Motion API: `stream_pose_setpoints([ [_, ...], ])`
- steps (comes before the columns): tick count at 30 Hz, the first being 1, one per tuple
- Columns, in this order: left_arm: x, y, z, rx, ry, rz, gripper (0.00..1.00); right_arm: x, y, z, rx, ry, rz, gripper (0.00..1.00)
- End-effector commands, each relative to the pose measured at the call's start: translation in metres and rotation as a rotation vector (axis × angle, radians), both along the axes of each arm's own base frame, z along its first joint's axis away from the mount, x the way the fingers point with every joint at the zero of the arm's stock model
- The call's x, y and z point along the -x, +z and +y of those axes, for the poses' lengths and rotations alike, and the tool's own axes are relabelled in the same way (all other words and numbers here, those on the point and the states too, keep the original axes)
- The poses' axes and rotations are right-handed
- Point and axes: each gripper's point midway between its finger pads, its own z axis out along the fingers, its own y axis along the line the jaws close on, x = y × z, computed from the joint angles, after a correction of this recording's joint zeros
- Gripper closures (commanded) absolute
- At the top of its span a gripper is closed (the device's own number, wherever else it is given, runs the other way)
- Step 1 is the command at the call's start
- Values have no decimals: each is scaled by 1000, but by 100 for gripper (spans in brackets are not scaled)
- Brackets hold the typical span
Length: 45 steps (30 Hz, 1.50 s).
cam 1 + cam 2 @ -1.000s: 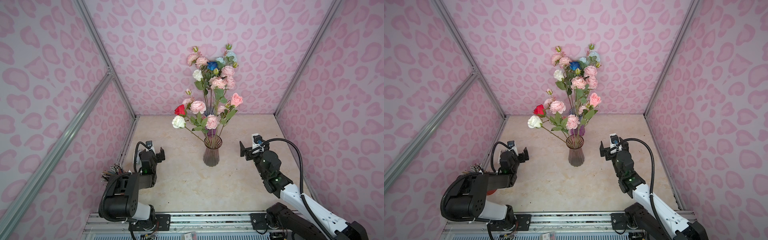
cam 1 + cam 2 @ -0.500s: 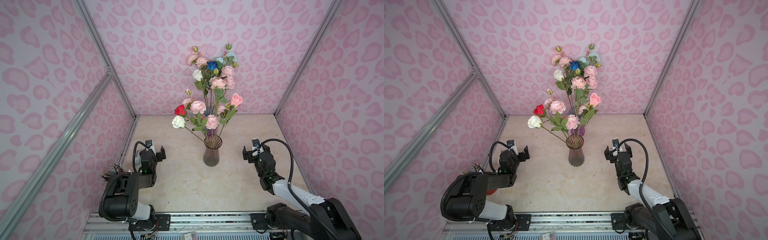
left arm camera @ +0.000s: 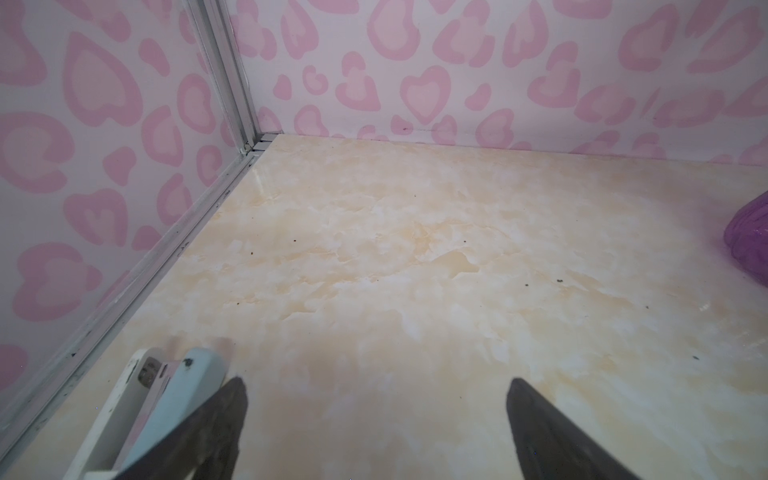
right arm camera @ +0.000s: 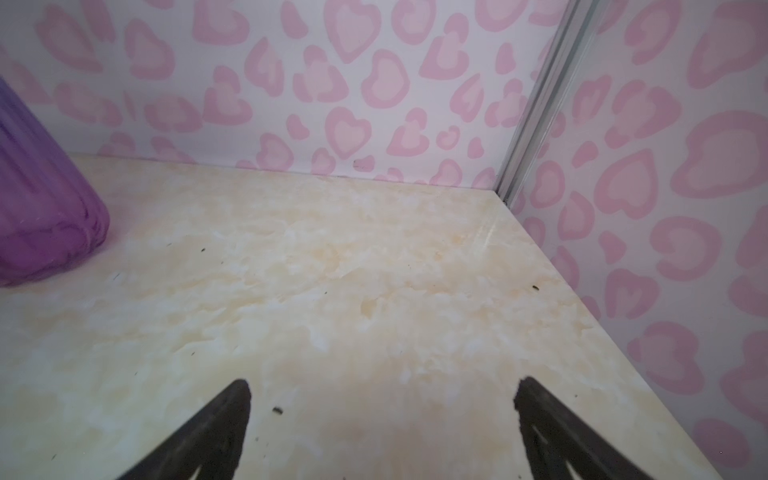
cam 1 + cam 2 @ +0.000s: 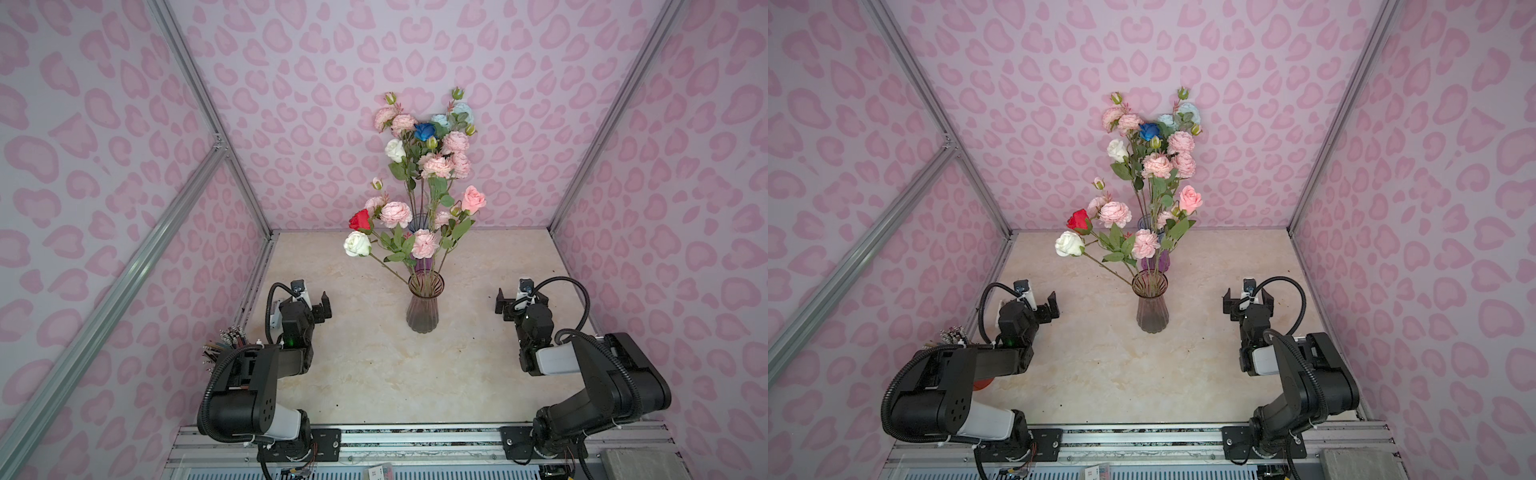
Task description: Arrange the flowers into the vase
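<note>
Hanging low over the bench (image 5: pixel 374 374), the left gripper (image 3: pixel 376 380) and the right gripper (image 4: pixel 384 381) have jaws wide and empty. Between them the flowers (image 5: pixel 395 214) stand in the grey vase (image 5: pixel 423 311) and the purple vase (image 5: pixel 1163 262) behind; a careless sideways reach could tip these tall, top-heavy bunches.

Flowers (image 5: pixel 436 166) mostly pale pink — vase (image 5: pixel 423 309) smoky grey; walls (image 5: pixel 332 62) pink heart-spots; tabletop (image 5: pixel 374 365) cream marble.

flowers (image 5: pixel 436 166): pink, white, red, blue | stems in ribbed glass vase (image 5: pixel 424 309) | standing upright
</note>
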Motion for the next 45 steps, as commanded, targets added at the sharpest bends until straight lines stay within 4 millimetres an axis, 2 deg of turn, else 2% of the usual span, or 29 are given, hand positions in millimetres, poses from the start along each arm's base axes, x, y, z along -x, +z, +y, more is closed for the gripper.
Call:
stream_pose_setpoints([
  [1, -5, 13, 0, 1, -4, -53, 2, 1, -15, -8, -69, -38, 69, 0],
  [3, -5, 13, -1, 1, -5, -53, 2, 1, -12, -7, -69, -35, 28, 0],
  [7, -5, 13, 0, 1, -4, -52, 2, 1, -16, -7, -67, -34, 82, 0],
  [45, -6, 13, -1, 1, -6, -53, 2, 0, -15, -6, -64, -24, 77, 0],
])
